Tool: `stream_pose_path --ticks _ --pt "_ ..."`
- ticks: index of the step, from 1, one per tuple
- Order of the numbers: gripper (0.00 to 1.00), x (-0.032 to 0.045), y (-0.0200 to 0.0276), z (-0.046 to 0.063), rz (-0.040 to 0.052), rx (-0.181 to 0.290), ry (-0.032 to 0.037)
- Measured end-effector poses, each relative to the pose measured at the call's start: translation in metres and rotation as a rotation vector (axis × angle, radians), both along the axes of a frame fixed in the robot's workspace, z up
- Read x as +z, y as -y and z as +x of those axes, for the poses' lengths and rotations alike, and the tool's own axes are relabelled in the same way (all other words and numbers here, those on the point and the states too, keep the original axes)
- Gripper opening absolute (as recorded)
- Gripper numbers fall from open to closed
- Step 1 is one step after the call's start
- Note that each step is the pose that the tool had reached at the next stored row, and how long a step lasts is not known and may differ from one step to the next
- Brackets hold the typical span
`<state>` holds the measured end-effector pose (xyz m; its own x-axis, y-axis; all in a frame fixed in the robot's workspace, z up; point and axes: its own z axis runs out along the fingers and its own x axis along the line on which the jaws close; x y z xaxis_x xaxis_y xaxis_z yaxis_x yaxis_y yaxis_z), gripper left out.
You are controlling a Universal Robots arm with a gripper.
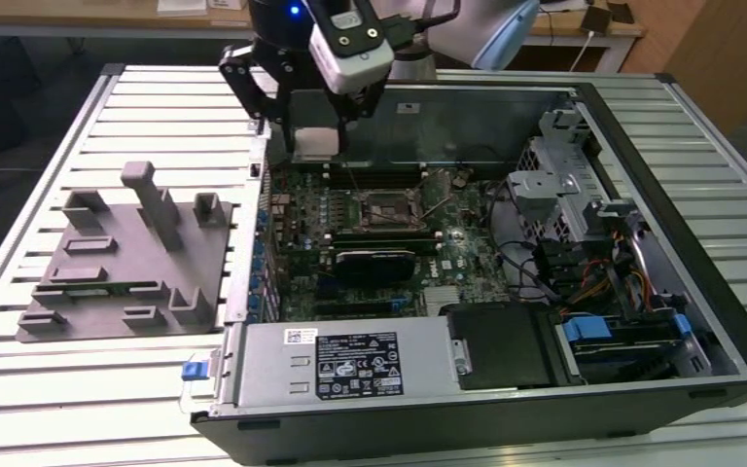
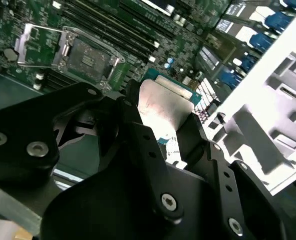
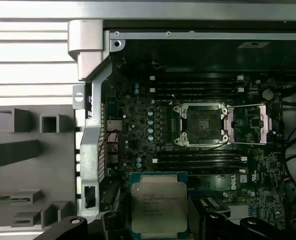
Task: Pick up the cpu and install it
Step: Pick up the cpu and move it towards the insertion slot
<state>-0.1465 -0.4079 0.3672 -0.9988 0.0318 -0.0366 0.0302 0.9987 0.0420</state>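
Observation:
My gripper hangs over the far left corner of the open computer case, above the motherboard's edge. It is shut on the cpu, a small flat square chip with a silver-white top. In the first wrist view the cpu sits between the black fingers. In the second wrist view the cpu is clamped by its edges in my gripper. The motherboard socket lies further into the case with its metal latch frame swung open; the socket is bare.
A grey holder with posts and slots lies on the slatted table at the exterior view's left. Inside the case are a power supply, a drive cage, cables with blue connectors and memory slots.

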Motion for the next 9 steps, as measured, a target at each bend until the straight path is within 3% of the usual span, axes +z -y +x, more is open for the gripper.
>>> stream_pose_path --ticks 9 --pt "0.54 -0.0072 0.0000 0.029 0.0001 0.000 -0.0001"
